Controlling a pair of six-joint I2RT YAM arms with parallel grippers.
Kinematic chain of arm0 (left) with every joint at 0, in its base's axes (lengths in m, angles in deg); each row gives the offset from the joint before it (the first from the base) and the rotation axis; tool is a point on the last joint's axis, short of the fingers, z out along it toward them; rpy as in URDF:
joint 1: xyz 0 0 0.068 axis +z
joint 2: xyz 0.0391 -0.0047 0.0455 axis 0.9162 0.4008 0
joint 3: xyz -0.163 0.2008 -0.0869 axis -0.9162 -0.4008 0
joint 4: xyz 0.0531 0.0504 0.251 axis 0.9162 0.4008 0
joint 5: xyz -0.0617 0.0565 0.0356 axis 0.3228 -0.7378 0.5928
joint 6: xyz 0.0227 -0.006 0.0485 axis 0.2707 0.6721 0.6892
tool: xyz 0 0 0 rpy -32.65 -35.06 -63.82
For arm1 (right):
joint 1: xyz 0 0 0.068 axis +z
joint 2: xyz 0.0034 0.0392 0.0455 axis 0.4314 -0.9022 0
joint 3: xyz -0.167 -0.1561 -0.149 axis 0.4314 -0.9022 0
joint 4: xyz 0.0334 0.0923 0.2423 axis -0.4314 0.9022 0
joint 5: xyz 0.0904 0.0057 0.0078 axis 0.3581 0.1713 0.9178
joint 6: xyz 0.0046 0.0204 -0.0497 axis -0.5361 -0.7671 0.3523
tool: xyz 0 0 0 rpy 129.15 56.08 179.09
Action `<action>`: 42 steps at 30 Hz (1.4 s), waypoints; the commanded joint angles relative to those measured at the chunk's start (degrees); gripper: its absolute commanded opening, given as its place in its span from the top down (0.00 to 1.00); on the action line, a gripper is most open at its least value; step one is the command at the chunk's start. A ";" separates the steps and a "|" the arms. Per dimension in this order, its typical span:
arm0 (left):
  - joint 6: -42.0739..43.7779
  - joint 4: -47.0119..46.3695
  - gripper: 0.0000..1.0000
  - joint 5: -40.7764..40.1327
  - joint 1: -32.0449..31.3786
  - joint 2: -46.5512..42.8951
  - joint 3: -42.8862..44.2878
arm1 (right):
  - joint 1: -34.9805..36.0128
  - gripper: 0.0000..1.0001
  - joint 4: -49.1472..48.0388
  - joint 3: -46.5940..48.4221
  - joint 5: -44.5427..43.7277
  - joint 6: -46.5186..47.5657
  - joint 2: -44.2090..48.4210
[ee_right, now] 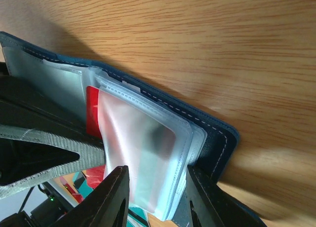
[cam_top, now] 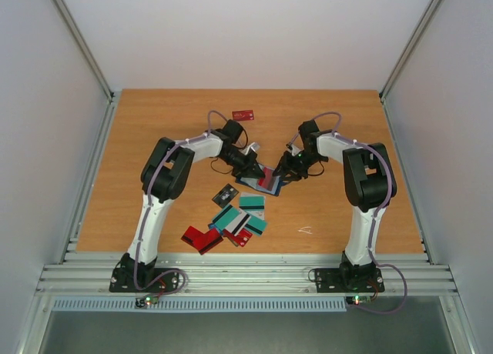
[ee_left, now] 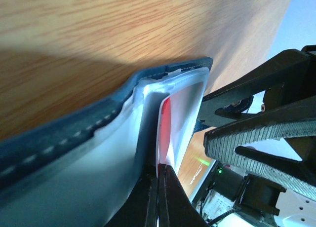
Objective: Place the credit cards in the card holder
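Wooden table (cam_top: 154, 123) fills the middle of the top view, with the left arm (cam_top: 166, 169) and right arm (cam_top: 366, 173) both bent inward toward its middle. Near the centre lies the card holder (cam_top: 266, 183), open, its navy cover flat on the wood and its clear plastic sleeves (ee_right: 148, 153) fanned up from the lighter lining.

From the holder, the left gripper (cam_top: 256, 171) reaches in from 10 o'clock and the right gripper (cam_top: 280, 171) from 2 o'clock. The two meet just above it.

In the left wrist view, the left gripper's jaws are pressed together on the edge of a red card (ee_left: 166, 116). The far end of that card stands between the sleeves, beside the stitched navy edge.

In the right wrist view, the right gripper's jaws stand apart, one on either side of the sleeve stack, each just beside a sleeve edge. Whether they squeeze the plastic cannot be told. The red card shows at 9 o'clock of the sleeves there.

Other credit cards (cam_top: 235, 225), red, teal, white and dark, lie in a loose overlapping cluster at 7 o'clock of the holder, near the front edge. One lone card (cam_top: 243, 115), red, lies well apart at 12 o'clock.
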 commanded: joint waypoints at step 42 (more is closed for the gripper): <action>7.56 23.81 0.42 -13.98 -2.74 -2.61 10.61 | -1.09 0.66 1.65 -1.53 0.26 1.30 5.66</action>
